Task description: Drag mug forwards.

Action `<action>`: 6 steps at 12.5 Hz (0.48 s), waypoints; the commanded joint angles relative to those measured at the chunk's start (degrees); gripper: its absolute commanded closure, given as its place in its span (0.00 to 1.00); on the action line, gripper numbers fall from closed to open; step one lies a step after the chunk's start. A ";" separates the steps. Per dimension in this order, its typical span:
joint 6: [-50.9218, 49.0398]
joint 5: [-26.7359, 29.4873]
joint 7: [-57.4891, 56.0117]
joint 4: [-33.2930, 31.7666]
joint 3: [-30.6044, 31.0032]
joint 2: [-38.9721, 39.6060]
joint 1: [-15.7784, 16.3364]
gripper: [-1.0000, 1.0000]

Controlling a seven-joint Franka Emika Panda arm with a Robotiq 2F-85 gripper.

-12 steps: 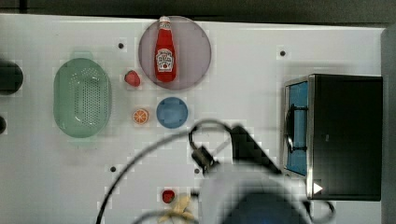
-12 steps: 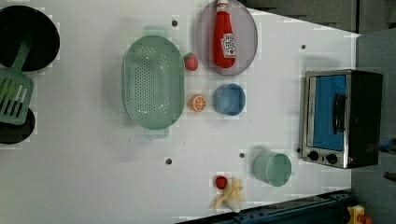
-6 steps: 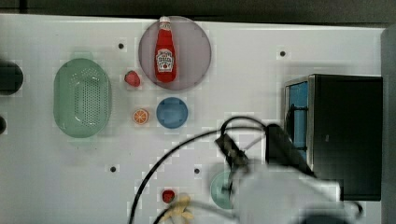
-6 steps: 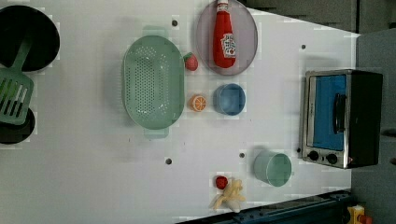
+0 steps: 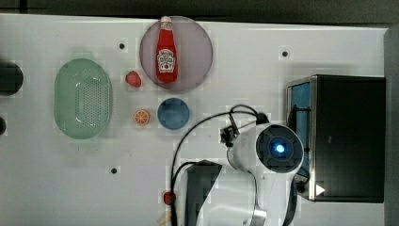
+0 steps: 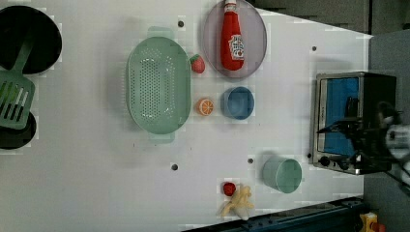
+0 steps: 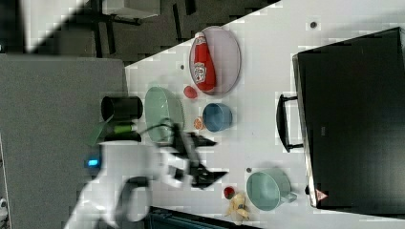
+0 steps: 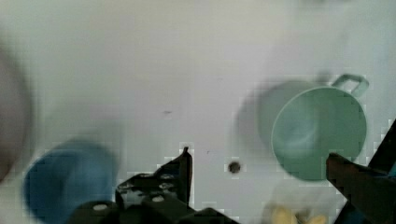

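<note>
The mug stands upright, handle toward the right view's right.

One mug, one cup, one colander

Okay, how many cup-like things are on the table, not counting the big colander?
2. The blue cup sits just to the left view's right of the orange slice. The teal mug stands near the toaster oven; none seem hidden.
</note>
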 commanded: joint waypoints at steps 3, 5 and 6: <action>13.71 -1.42 16.90 -2.22 -1.64 6.96 -1.37 0.00; 18.24 -1.42 22.25 -2.20 -1.55 11.64 -1.28 0.00; 19.80 -1.42 23.33 -2.22 -1.29 13.63 -1.23 0.00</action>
